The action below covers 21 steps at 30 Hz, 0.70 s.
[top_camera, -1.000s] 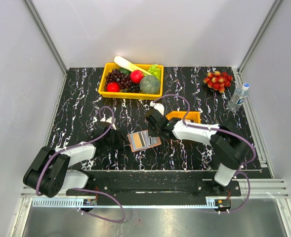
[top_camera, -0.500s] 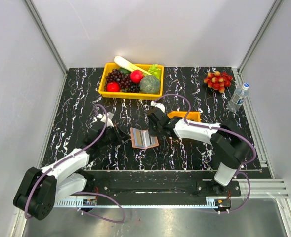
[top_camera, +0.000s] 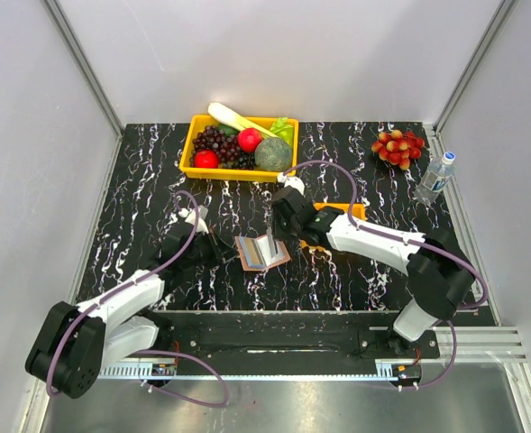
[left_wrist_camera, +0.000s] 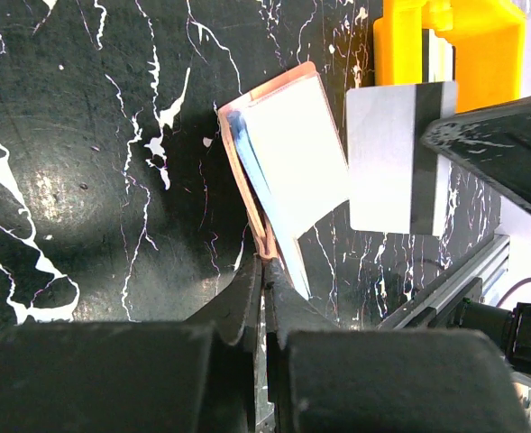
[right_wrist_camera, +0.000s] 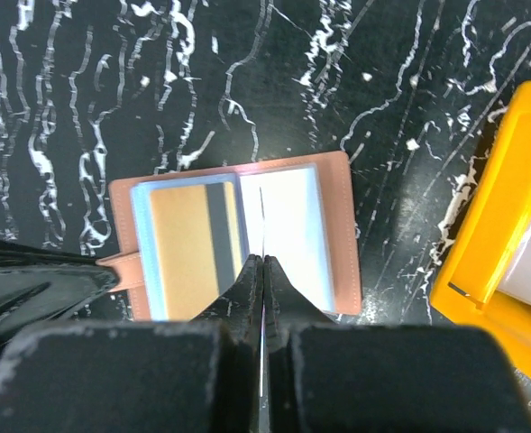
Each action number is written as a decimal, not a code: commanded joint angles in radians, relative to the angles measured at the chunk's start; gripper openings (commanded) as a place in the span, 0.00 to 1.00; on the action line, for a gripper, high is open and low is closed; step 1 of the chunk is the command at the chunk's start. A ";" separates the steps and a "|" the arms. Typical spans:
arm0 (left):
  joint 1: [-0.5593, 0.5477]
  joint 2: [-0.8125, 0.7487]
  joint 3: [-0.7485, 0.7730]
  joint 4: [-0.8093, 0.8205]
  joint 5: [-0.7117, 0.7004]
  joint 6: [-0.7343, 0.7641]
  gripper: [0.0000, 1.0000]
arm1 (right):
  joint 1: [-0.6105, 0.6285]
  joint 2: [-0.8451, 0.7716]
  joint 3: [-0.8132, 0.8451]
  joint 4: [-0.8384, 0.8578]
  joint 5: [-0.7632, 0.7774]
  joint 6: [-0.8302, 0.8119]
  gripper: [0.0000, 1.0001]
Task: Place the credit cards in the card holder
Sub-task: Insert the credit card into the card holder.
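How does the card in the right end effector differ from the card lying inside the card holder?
Colour: the held card is pale grey, the stored card beige. Pose: the held card stands on edge in the right end effector, the stored card lies flat in a sleeve of the card holder. Both carry a dark stripe.

Tight spot around the card holder [right_wrist_camera: 292, 234]. The left gripper [left_wrist_camera: 265, 269] is clamped on its left edge, so that side is blocked. The right gripper [right_wrist_camera: 262, 263] hangs right over the middle, pinching a credit card [left_wrist_camera: 387, 162], so straight down is taken too. The orange tray [right_wrist_camera: 481, 207] sits just beside it on the right, partly under the right arm. There's bare table [top_camera: 139, 207] off to the left and in front of the holder. The yellow fruit bin [top_camera: 238, 174] walls off the far edge, with a bare band before it. A red fruit cluster [top_camera: 397, 147] and a bottle [top_camera: 434, 177] crowd the far right corner.
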 commanded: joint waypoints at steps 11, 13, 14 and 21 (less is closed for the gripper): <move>0.003 -0.001 0.055 0.039 0.018 0.011 0.00 | 0.155 -0.036 0.116 0.093 0.219 -0.089 0.00; 0.003 0.000 0.057 0.039 0.018 0.010 0.00 | 0.169 -0.038 0.121 0.097 0.247 -0.088 0.00; 0.003 0.000 0.057 0.040 0.019 0.010 0.00 | 0.175 -0.035 0.122 0.100 0.251 -0.088 0.00; 0.003 0.002 0.057 0.045 0.019 0.008 0.00 | 0.203 -0.010 0.121 0.125 0.287 -0.072 0.00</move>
